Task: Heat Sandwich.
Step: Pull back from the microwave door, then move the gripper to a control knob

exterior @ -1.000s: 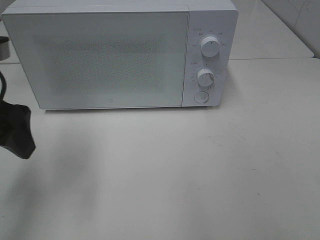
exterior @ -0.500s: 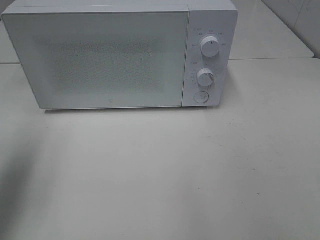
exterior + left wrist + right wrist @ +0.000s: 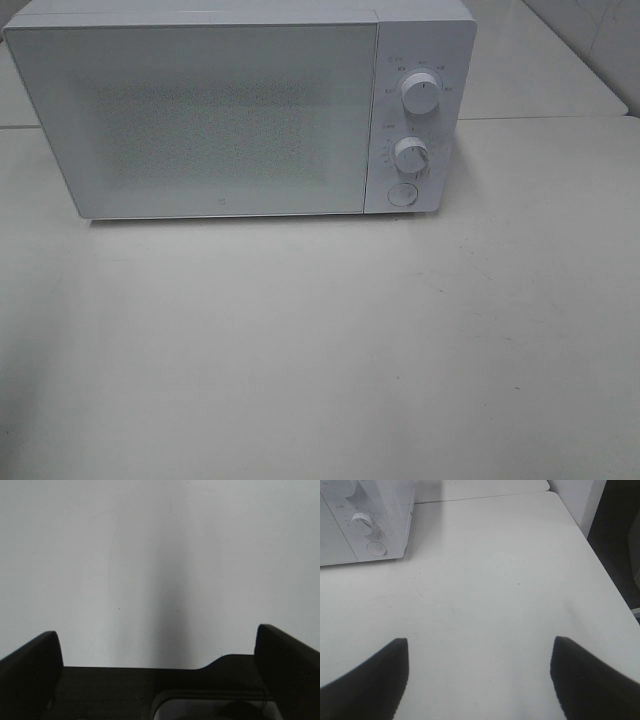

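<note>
Microwave [image 3: 240, 112] interior hidden behind frosted door [image 3: 190, 125]

The microwave [image 3: 200, 120] stands on the table [image 3: 320, 350], toward its far side.

white microwave [image 3: 240, 110], closed, upright

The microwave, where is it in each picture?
Exterior high: the microwave fills the upper left and middle.
Left wrist: not in it; only table shows.
Right wrist: just its control panel, beyond the right hand.
Shared landmark: the round button under the lower knob.
</note>
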Controlling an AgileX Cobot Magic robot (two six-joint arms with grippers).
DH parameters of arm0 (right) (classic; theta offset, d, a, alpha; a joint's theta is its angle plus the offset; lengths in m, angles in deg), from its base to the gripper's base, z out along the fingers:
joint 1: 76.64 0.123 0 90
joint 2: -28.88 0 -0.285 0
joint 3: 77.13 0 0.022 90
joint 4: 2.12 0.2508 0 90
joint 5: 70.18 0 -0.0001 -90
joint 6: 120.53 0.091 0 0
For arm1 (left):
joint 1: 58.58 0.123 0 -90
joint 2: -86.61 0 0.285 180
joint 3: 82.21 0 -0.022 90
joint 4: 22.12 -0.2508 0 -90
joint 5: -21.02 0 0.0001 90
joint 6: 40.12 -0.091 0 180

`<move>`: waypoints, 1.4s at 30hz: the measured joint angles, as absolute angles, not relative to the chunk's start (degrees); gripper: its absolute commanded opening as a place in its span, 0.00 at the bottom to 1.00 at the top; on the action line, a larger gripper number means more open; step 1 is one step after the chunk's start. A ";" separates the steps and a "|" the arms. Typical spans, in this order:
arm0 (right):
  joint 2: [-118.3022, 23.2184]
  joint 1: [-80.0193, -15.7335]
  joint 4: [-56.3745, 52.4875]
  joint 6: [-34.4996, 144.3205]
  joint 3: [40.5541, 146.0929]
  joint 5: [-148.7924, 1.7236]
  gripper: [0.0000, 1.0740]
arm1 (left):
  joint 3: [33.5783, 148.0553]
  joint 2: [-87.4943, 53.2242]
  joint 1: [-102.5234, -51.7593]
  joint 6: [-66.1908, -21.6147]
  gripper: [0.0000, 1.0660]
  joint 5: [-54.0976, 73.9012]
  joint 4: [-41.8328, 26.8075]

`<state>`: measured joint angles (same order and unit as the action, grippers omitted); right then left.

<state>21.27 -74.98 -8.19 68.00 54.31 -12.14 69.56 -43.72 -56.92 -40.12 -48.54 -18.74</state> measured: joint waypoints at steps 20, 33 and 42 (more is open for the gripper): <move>21.27 -74.98 -8.19 68.00 54.31 -12.14 0.71 | 53.46 -79.76 -56.92 -40.12 0.93 -48.77 -19.43; 21.27 -74.98 -8.19 68.00 54.31 -12.14 0.71 | 50.82 -85.83 -56.92 -40.12 0.93 -42.01 -19.03; 21.27 -74.98 -8.19 68.00 54.31 -12.14 0.71 | 50.08 -85.89 -56.92 -40.12 0.93 -40.92 -18.91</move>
<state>21.27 -74.98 -8.19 68.00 54.31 -12.14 50.08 -85.89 -56.92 -40.12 -40.92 -18.91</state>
